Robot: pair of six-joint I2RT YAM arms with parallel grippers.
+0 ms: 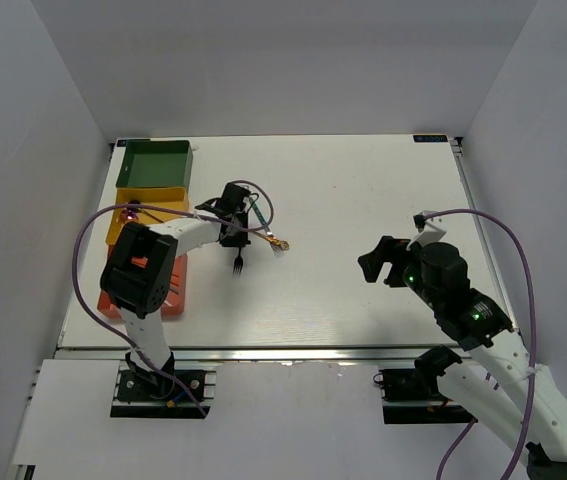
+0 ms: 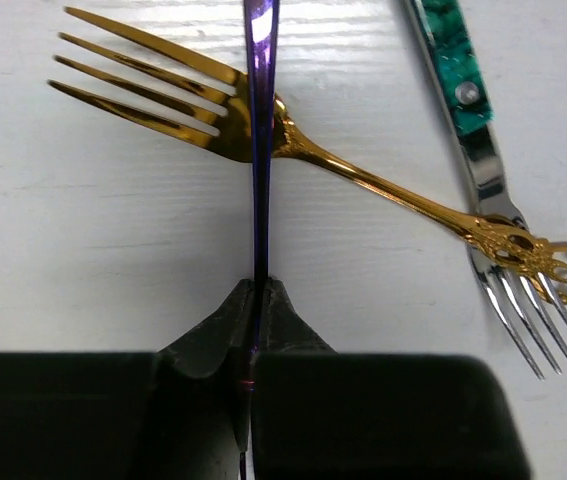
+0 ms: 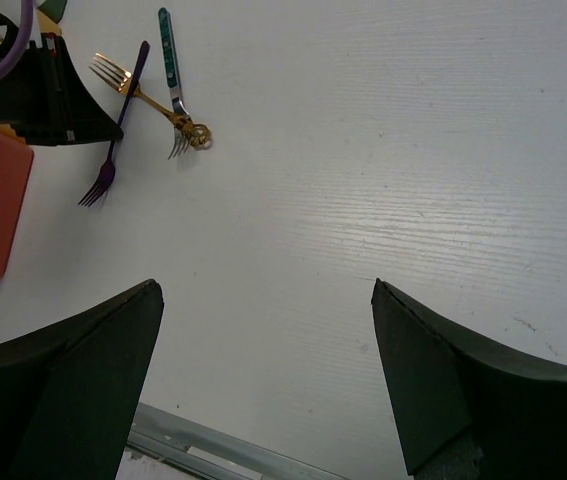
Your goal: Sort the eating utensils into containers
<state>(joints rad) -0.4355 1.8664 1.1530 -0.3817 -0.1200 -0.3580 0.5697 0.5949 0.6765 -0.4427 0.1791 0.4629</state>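
White table (image 1: 363, 190) seen from above, surface faintly grained in wrist views. Table enclosed on three sides by plain pale grey walls (image 1: 283, 60); left and right walls angled outward toward camera. Small dark corner markers noted at far corners of table. Metal rail (image 1: 293, 353) run along near edge of table, glare spots visible on it. Lower white shelf (image 1: 283, 420) seen below rail. Lighting even and diffuse, soft shadows only. No window in view.
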